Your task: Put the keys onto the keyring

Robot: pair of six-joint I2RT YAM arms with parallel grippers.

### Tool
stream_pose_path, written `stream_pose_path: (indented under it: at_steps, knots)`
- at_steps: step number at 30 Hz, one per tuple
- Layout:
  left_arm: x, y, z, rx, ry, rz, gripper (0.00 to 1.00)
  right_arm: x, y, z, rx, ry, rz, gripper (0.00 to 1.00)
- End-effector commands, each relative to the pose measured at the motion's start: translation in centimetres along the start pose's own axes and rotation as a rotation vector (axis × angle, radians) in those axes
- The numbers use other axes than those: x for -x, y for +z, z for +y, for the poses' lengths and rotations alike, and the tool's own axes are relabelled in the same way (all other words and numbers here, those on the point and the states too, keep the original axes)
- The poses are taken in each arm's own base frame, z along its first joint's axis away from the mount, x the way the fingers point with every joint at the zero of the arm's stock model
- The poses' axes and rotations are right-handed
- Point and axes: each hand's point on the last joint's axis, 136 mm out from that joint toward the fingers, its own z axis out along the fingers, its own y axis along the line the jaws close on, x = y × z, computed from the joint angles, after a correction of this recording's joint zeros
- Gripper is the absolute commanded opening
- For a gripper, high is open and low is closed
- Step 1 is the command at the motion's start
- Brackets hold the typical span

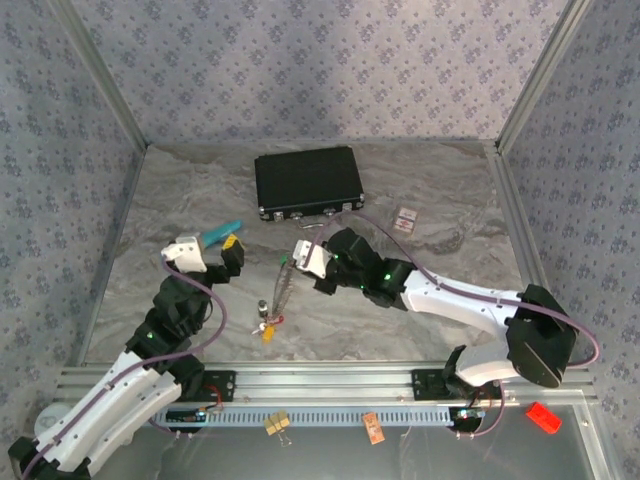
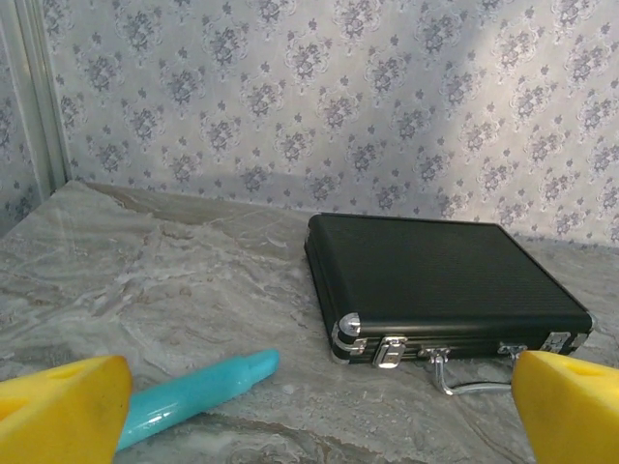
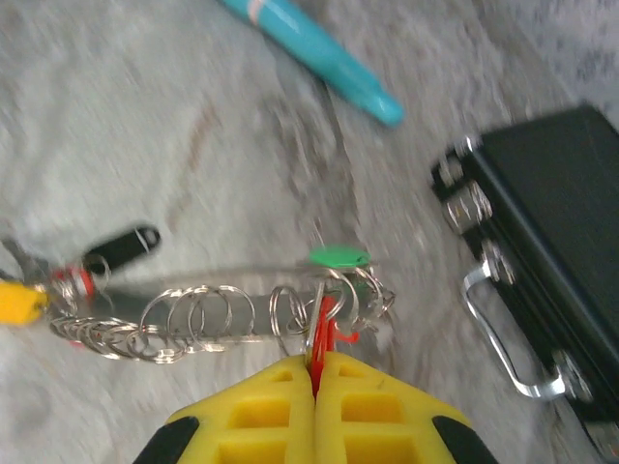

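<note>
Between the shut yellow fingers of the right gripper (image 3: 314, 365) a red key (image 3: 329, 324) is pinched, and only its thin red edge is seen above the pads. Just beyond it a green key (image 3: 338, 256) sits at the same cluster of wire rings. From there the keyring (image 3: 198, 314), with its chain of loose metal rings, is stretched away to the other keys (image 3: 17, 300), which lie on the table (image 3: 145, 126).

Further out, the left gripper (image 1: 232, 252) is held wide apart with nothing in it, near a teal pen (image 1: 218, 233) and facing a black case (image 2: 445, 280).

The whole bunch is judged to be light, limp and ready to swing, so it cannot be pushed, only pulled or laid down. The metal is probably hard and slippery. A key is best taken flat across its plastic head, and the ring close to where the next key must be threaded.
</note>
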Motion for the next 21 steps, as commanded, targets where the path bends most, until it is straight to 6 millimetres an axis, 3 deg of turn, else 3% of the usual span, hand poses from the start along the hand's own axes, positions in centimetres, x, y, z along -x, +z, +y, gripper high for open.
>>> stream_pose_path:
  at_steps: [1,8,11,15,19,21]
  knots:
    - [0.1,0.2,-0.1,0.004,-0.026,0.01,1.0,-5.6,-1.1,-0.3,-0.04,-0.097,0.222,0.0]
    - [-1.3,1.4,-0.6,0.002,0.002,0.055,1.0,-14.8,-3.2,1.1,-0.002,-0.276,0.617,0.0]
    - [-1.7,1.8,-0.5,0.012,0.011,0.065,1.0,-17.8,-4.3,1.1,-0.002,-0.346,0.766,0.0]
    - [-1.8,2.1,-0.4,0.024,0.025,0.075,1.0,-19.8,-5.5,2.1,0.049,-0.395,0.868,0.0]
    - [-1.9,2.2,-0.1,0.042,0.036,0.078,1.0,-20.7,-6.5,3.2,0.124,-0.385,0.908,0.28]
    - [-1.7,2.3,0.1,0.049,0.05,0.074,1.0,-20.3,-7.0,3.6,0.154,-0.334,0.891,0.31]
